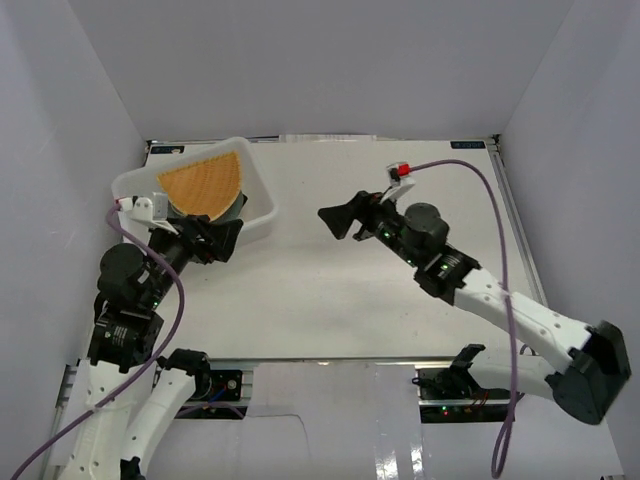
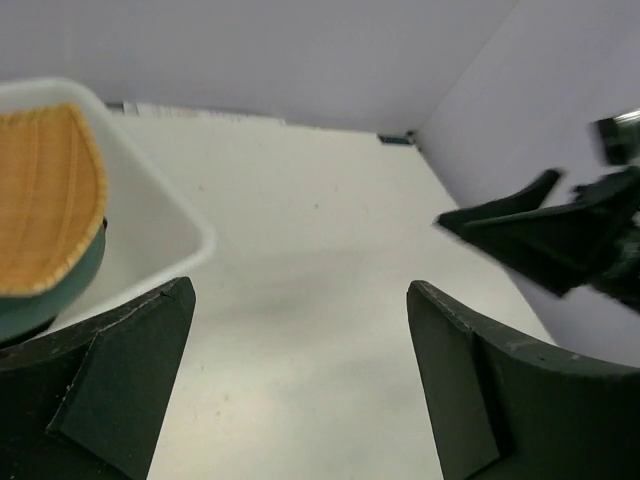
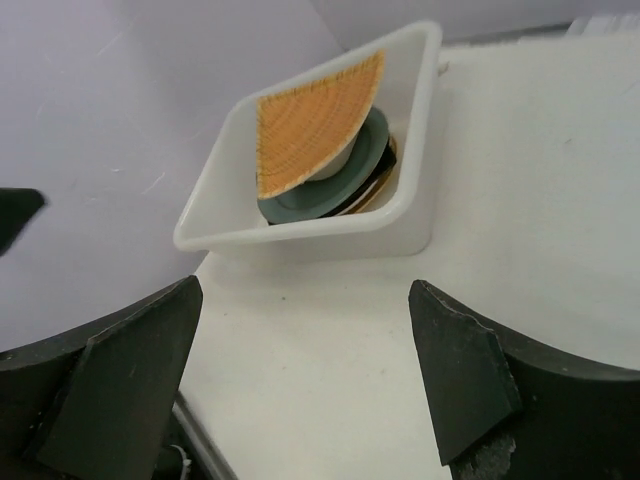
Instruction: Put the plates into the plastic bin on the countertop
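Observation:
The plastic bin (image 1: 264, 196) stands at the countertop's (image 1: 330, 290) back left with the plates stacked inside. An orange woven plate (image 1: 203, 183) leans tilted on top. In the right wrist view the orange plate (image 3: 315, 120) rests on a teal round plate (image 3: 335, 185), and a dark amber edge (image 3: 388, 180) shows below it. My left gripper (image 1: 222, 238) hovers at the bin's near side, open and empty (image 2: 300, 340). My right gripper (image 1: 338, 218) is right of the bin, apart from it, open and holding nothing (image 3: 305, 350).
White walls close in the countertop on three sides. A metal rail (image 1: 520, 240) runs along the right edge. A red-tipped cable fitting (image 1: 403, 168) sits on the right wrist. The right gripper (image 2: 540, 235) shows in the left wrist view, facing the left one.

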Robot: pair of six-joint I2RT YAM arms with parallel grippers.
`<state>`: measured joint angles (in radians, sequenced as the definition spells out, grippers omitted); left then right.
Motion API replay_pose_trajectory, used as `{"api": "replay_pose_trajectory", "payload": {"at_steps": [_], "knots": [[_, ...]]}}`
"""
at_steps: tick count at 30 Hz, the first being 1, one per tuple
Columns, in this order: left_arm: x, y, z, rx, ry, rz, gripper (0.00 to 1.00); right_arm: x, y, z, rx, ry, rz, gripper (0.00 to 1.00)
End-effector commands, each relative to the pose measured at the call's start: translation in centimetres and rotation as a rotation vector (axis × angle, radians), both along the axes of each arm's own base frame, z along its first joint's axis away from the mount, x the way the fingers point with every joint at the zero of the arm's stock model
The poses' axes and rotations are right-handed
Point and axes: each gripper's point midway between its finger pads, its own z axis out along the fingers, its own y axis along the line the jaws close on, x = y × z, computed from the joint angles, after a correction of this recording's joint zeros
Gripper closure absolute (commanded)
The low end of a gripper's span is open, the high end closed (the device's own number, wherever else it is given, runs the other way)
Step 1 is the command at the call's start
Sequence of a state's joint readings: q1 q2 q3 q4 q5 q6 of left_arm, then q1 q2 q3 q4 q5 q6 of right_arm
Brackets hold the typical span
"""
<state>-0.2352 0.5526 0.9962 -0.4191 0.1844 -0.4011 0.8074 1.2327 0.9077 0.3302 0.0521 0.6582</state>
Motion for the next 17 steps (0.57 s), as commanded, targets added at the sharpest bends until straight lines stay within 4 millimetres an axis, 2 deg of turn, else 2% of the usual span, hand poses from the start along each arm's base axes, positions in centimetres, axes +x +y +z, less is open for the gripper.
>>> {"api": "replay_pose_trajectory", "payload": {"at_steps": [1,2,3,6,7,11,13,16,17], "knots": [[-0.1,-1.1,-5.2,0.017,0.131,-0.061,0.02,-1.3,-6.3,3.2,-0.125,-0.245,-0.146,0.10],[-0.4,-1.2,-5.7,0.008,0.139,-0.067,0.02,-1.4,-7.7,3.0,-0.156,-0.261,-0.186,0.10],[-0.4,-1.4,-7.0,0.000,0.170,-0.075,0.02,-1.9,-10.1,2.5,-0.177,-0.279,-0.251,0.10],[-0.7,-1.4,-7.5,-0.005,0.156,-0.082,0.02,-2.7,-12.9,0.3,-0.256,-0.298,-0.312,0.10],[-0.6,-1.3,-7.6,-0.001,0.152,-0.076,0.02,-3.3,-13.8,-1.1,-0.271,-0.301,-0.315,0.10],[-0.5,-1.4,-7.4,0.005,0.130,-0.079,0.02,-3.9,-15.3,-5.0,-0.338,-0.264,-0.334,0.10],[-0.5,-1.5,-7.6,0.004,0.132,-0.088,0.02,-3.8,-15.7,-6.0,-0.358,-0.240,-0.350,0.10],[-0.3,-1.5,-8.2,0.012,0.140,-0.084,0.02,-3.7,-15.7,-5.6,-0.357,-0.239,-0.358,0.10],[-0.1,-1.4,-7.9,0.011,0.130,-0.076,0.02,-3.6,-15.8,-3.8,-0.334,-0.257,-0.371,0.10]]}}
